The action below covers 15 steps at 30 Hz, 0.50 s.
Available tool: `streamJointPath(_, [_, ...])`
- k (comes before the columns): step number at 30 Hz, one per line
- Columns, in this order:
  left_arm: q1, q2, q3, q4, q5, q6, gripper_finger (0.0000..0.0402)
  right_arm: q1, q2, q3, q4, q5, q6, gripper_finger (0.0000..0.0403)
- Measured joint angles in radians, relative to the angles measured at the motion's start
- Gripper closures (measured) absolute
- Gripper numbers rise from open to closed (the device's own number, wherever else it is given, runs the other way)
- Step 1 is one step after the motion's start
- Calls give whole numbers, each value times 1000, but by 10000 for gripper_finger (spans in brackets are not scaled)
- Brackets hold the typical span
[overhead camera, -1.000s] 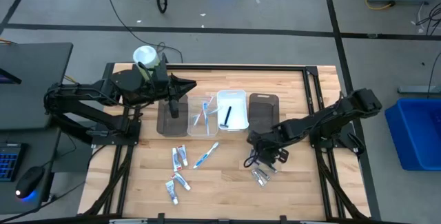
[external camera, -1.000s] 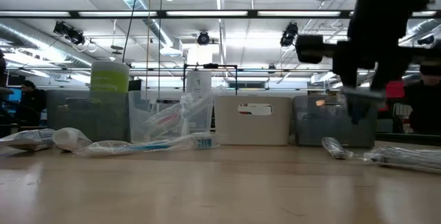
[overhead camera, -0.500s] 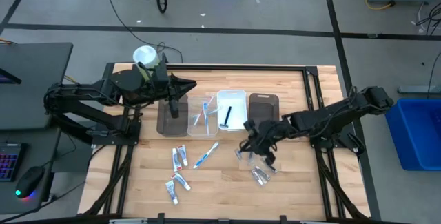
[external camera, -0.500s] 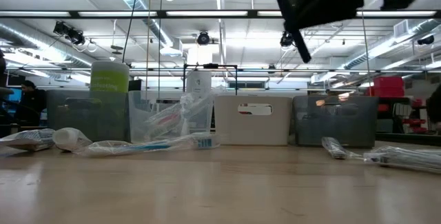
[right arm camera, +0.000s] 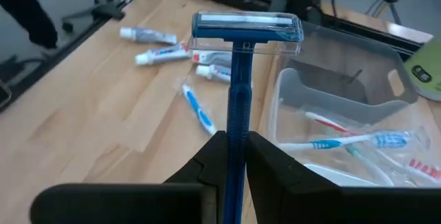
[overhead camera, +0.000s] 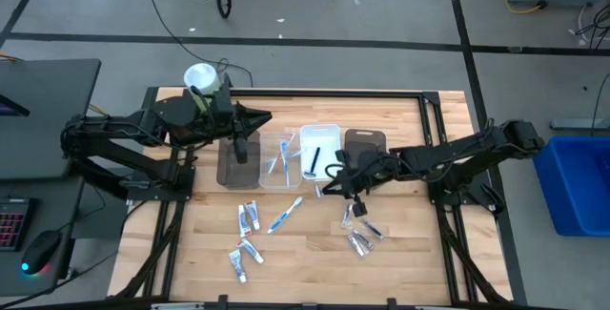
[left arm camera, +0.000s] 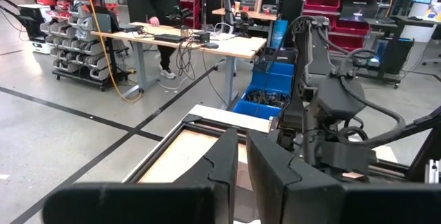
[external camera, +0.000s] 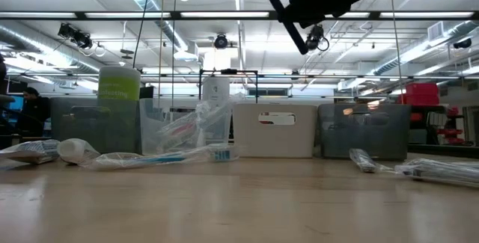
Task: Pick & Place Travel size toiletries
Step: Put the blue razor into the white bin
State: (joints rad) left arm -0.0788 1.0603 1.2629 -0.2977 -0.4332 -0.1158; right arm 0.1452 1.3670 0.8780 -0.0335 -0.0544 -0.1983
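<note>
The right gripper (right arm camera: 231,156) is clamped on a blue razor (right arm camera: 241,65), held above the bench (overhead camera: 315,243) near the clear tray (right arm camera: 331,107). The left gripper (left arm camera: 238,156), fingers together, waits above the dark tray (overhead camera: 235,162).

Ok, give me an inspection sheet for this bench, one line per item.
Surface: wooden table, trays in a row at the back.
Job's things: blue razor held; toothpaste tubes, a loose toothbrush and silvery tubes on the wood; toothbrushes in the clear tray; black razor in the white tray.
Clutter: green-white canister at the back left.
Grippers: right pincer shut on the razor near the white tray; left pincer shut, over the dark tray.
Cables: on the floor behind.
Surroundings: person at a far desk.
</note>
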Motion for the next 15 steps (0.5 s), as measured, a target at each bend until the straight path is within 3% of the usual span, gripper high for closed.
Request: streamJointPath(15, [0, 0, 0, 0, 0, 0, 360, -125, 0, 0, 72, 0, 273, 356])
